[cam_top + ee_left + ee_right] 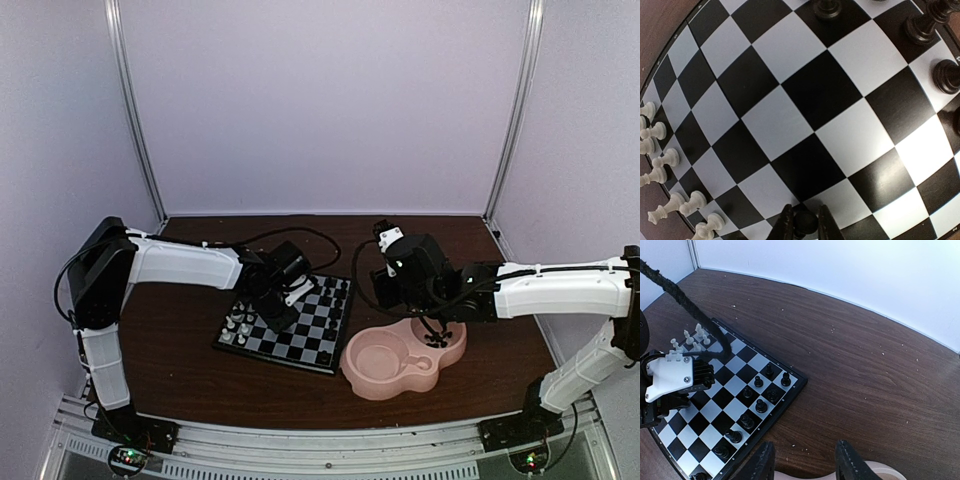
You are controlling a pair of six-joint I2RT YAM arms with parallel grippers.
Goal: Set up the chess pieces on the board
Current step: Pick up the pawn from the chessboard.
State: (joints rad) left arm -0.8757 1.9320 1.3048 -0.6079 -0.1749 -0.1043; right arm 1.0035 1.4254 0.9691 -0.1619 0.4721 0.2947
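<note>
I'm holding the left gripper [805, 212] low over the board [790, 120]. Its jaws are standing narrow, pinching the round head of a black piece [804, 226]. It's sitting over the middle squares, between the two camps. Whether its foot is resting on a square or hanging just above one, I can't tell from the wrist view. The right gripper [805, 465] is hovering wide, with nothing between its fingers, above the pink dish [362, 378] just off the board's right edge.

As I'm reading it, the step in hand is getting this piece to its home square among the black men [757, 400]. They're crowding the board's right edge, with gaps in the rows. The white men [660, 170] are lining the opposite edge.

To do it well, I'm wanting a straight lift, high enough to clear the standing men. Then I'm travelling level and coming down square over an open check, not over a border line. I'm letting go only once the foot is flat. I'm also watching the fingers beside the neighbours, since a nudge could topple a whole row.

The piece itself is looking tiny, dark and glossy, and narrower than its square. It's gripped high on the head, so I'm expecting it may swivel or slip if I'm rushing.
</note>
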